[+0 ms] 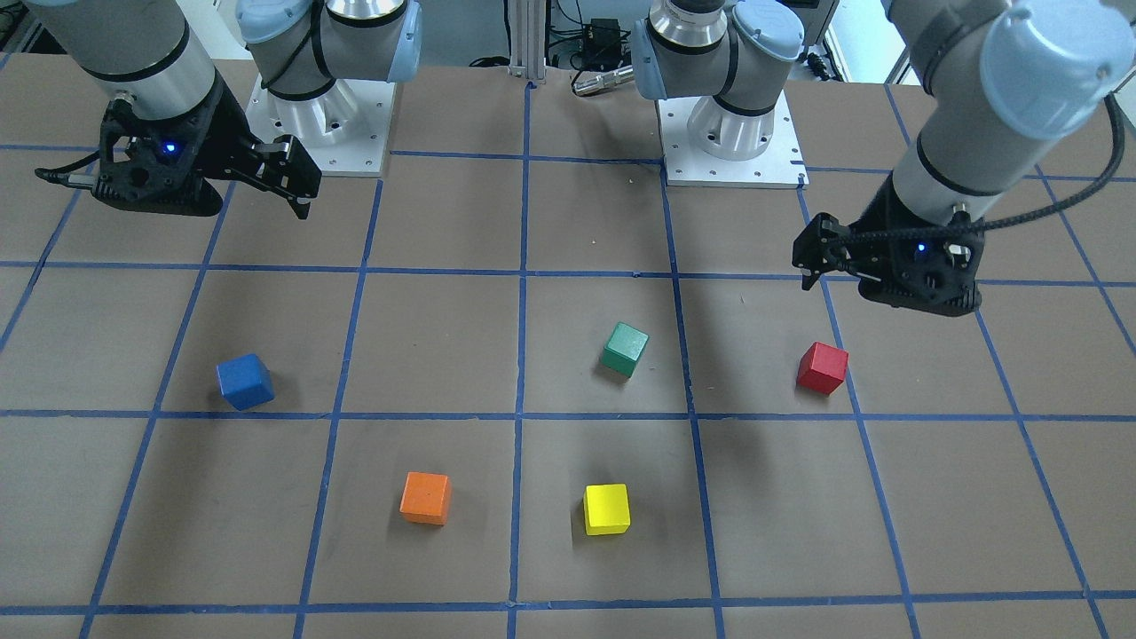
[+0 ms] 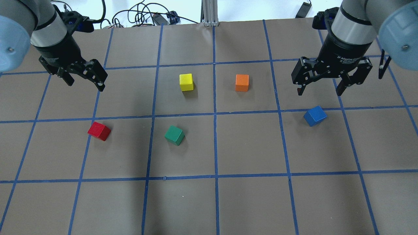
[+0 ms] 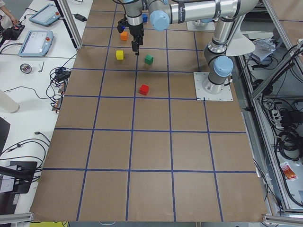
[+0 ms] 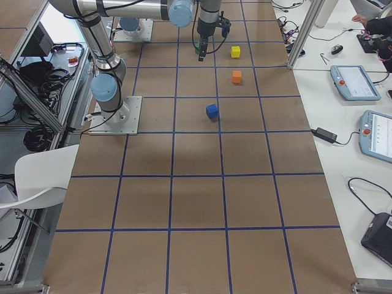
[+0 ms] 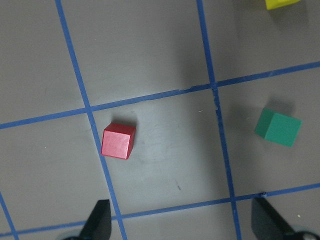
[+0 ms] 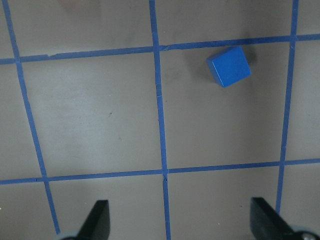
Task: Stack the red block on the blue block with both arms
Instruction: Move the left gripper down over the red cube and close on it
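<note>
The red block [image 2: 99,131] lies on the brown table on my left side; it also shows in the front view [image 1: 822,367] and the left wrist view [image 5: 118,141]. My left gripper [image 2: 85,84] hangs open and empty above the table, beyond the red block and apart from it. The blue block [image 2: 315,116] lies on my right side, and also shows in the front view [image 1: 245,381] and the right wrist view [image 6: 229,66]. My right gripper [image 2: 319,91] hangs open and empty high above the table, on the near side of the blue block.
A green block [image 2: 174,135] lies right of the red one. A yellow block [image 2: 186,82] and an orange block [image 2: 242,82] lie further out near the middle. Blue tape lines grid the table [image 2: 248,147]. Both arm bases stand at the robot's edge [image 1: 737,133].
</note>
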Action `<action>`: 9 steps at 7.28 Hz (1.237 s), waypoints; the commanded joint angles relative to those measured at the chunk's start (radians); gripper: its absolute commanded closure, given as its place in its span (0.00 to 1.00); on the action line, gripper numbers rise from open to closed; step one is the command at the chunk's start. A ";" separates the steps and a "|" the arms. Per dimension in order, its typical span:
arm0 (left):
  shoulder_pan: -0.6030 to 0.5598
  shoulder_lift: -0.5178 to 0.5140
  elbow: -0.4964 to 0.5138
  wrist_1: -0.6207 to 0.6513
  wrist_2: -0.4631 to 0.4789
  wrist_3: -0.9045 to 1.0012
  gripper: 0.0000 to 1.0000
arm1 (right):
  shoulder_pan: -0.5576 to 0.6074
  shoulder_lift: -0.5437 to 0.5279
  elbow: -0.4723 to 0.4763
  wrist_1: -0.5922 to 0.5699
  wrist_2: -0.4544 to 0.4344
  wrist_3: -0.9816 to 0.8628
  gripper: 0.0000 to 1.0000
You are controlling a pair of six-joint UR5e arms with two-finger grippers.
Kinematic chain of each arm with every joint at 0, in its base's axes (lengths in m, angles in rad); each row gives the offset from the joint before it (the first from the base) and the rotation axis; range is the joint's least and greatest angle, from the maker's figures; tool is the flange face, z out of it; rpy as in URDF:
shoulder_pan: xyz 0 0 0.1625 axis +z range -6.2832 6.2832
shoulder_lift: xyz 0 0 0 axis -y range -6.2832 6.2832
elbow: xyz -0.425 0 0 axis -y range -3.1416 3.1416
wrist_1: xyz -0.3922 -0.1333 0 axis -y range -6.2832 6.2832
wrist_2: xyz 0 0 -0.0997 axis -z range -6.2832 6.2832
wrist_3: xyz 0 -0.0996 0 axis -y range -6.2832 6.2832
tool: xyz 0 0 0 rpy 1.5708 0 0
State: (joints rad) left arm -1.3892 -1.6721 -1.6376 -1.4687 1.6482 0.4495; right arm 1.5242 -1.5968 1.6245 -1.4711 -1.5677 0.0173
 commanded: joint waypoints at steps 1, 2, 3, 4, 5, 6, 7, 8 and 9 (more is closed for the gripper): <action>0.064 -0.044 -0.150 0.230 0.004 0.147 0.00 | -0.001 0.000 0.000 0.000 0.000 0.000 0.00; 0.094 -0.072 -0.227 0.334 0.002 0.181 0.00 | 0.001 0.000 0.000 0.000 0.000 0.000 0.00; 0.123 -0.083 -0.301 0.454 0.001 0.233 0.00 | 0.001 0.000 0.000 0.000 0.000 0.000 0.00; 0.134 -0.092 -0.367 0.532 -0.004 0.259 0.00 | 0.001 0.000 0.000 0.000 0.000 0.000 0.00; 0.136 -0.090 -0.419 0.574 -0.005 0.259 0.00 | 0.001 0.000 0.000 0.000 0.002 0.001 0.00; 0.137 -0.095 -0.445 0.614 -0.005 0.258 0.00 | 0.001 0.000 0.000 0.000 0.000 0.000 0.00; 0.145 -0.110 -0.459 0.646 -0.005 0.276 0.00 | 0.002 0.000 0.000 0.000 0.000 0.001 0.00; 0.162 -0.115 -0.464 0.659 -0.005 0.285 0.00 | 0.001 0.000 0.000 0.000 0.002 0.000 0.00; 0.167 -0.127 -0.473 0.662 -0.024 0.285 0.00 | 0.002 0.000 0.000 0.000 0.000 0.001 0.00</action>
State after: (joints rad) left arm -1.2327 -1.7863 -2.0985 -0.8196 1.6385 0.7295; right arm 1.5255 -1.5969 1.6245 -1.4711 -1.5670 0.0175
